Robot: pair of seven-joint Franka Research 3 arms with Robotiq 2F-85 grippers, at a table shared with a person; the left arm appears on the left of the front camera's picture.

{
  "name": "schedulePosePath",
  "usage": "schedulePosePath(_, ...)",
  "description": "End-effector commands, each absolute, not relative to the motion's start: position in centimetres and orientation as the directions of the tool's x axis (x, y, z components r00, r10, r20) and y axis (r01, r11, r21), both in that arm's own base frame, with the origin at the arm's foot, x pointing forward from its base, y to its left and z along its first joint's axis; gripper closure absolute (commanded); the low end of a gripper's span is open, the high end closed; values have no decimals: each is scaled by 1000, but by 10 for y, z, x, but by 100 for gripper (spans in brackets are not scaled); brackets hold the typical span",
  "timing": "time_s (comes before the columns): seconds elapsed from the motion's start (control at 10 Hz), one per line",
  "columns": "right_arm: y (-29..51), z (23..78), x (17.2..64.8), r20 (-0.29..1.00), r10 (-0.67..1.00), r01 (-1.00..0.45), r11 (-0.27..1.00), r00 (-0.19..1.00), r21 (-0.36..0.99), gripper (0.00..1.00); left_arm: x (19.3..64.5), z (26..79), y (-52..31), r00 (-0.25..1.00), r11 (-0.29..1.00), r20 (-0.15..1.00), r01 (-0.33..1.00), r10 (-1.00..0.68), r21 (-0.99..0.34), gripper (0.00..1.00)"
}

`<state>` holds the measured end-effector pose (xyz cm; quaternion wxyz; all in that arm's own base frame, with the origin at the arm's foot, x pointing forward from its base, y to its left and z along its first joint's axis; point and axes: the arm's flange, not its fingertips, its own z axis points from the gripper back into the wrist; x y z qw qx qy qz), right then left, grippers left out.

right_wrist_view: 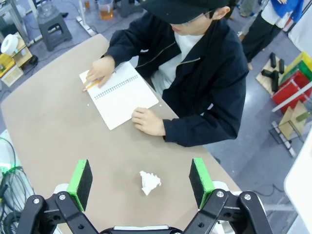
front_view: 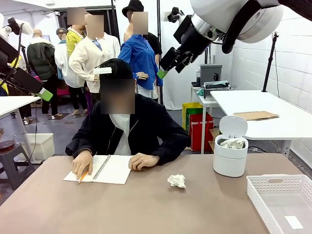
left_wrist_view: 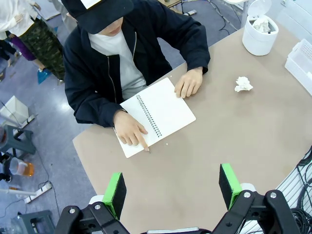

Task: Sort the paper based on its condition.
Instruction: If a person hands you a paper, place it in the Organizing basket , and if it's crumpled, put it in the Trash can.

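Observation:
A crumpled white wad of paper (front_view: pixel 177 181) lies on the brown table, right of centre; it also appears as the paper (left_wrist_view: pixel 243 84) and the paper (right_wrist_view: pixel 149 182). My right gripper (right_wrist_view: pixel 141 181) hangs open high above it, green pads wide apart, and shows as the right gripper (front_view: pixel 168 62) raised at the upper right. My left gripper (left_wrist_view: pixel 173 187) is open too, high over the table's near-left part, with its green pad (front_view: pixel 45 94) seen at the far left. Neither holds anything.
A person sits at the far side, hands on a spiral notebook (front_view: pixel 106 169), one holding a pencil. A white lidded bin (front_view: pixel 230 153) with crumpled paper inside stands right. A white slotted basket (front_view: pixel 282 201) with a flat slip sits at the near right corner.

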<state>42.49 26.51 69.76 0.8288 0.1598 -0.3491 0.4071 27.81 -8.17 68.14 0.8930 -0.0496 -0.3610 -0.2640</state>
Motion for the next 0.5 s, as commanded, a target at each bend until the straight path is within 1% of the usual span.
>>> schedulePosePath(0.0, 263, 695, 422, 707, 564, -785, 619, 427, -19, 0, 278, 681, -81, 600, 856, 672, 507, -434, 100, 0)
schedulePosePath(0.4, 263, 695, 422, 707, 564, -785, 619, 427, -19, 0, 278, 681, -81, 600, 856, 672, 507, -434, 100, 0)
